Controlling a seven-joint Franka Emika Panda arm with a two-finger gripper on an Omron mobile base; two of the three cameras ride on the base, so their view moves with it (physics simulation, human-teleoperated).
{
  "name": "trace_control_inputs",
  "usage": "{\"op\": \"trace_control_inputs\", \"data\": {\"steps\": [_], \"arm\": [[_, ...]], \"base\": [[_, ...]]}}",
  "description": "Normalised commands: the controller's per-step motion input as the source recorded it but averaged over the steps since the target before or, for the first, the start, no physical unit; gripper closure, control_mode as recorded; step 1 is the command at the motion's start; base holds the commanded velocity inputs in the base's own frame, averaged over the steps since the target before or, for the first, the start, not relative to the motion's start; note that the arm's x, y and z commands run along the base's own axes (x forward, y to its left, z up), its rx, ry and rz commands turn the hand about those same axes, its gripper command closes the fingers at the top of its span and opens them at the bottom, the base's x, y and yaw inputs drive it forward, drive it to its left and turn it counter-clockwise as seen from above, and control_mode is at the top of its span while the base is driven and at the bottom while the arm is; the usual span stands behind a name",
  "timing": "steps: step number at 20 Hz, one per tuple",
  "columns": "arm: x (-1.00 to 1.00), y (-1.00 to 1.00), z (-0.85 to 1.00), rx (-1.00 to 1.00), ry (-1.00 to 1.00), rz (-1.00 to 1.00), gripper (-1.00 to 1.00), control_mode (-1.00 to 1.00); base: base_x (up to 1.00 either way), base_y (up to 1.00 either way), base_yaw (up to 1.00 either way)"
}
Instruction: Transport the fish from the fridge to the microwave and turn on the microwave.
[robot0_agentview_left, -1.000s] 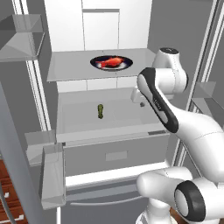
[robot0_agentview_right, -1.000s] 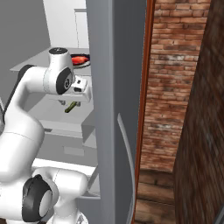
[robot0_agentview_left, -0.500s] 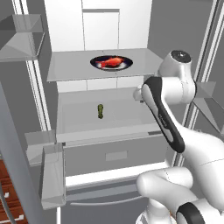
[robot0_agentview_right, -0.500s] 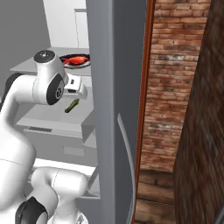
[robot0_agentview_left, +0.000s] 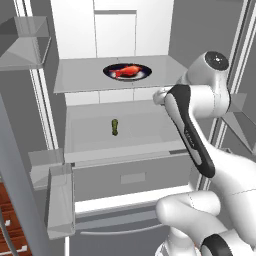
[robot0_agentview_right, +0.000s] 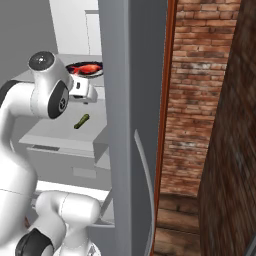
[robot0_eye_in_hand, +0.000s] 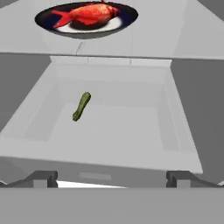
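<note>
Early days, I reckon. Glossy red-orange fish with forked tail (robot0_eye_in_hand: 87, 14) sits on dark round plate (robot0_eye_in_hand: 127, 17), on pale grey shelf (robot0_agentview_left: 82, 80) inside big white-and-grey fridge (robot0_agentview_left: 75, 30), door open. Nothing grabbed yet. Two-finger gripper (robot0_eye_in_hand: 111, 178) hangs in front of shelf, below fish level, fingers spread wide, empty. Left to do: pick fish, carry to microwave, switch on. Small green pickle-like thing (robot0_agentview_left: 115, 126) lies on lower shelf. Red brick wall (robot0_agentview_right: 200, 95) beyond fridge door.
</note>
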Motion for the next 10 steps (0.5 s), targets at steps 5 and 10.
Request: {"op": "trace_control_inputs", "data": {"steps": [5, 10], "arm": [[0.00, 0.00, 0.45, 0.04, 0.00, 0.00, -1.00, -1.00], [0.00, 0.01, 0.28, 0.00, 0.00, 0.00, -1.00, -1.00]], "base": [[0.00, 0.00, 0.00], [0.00, 0.00, 0.00]]}}
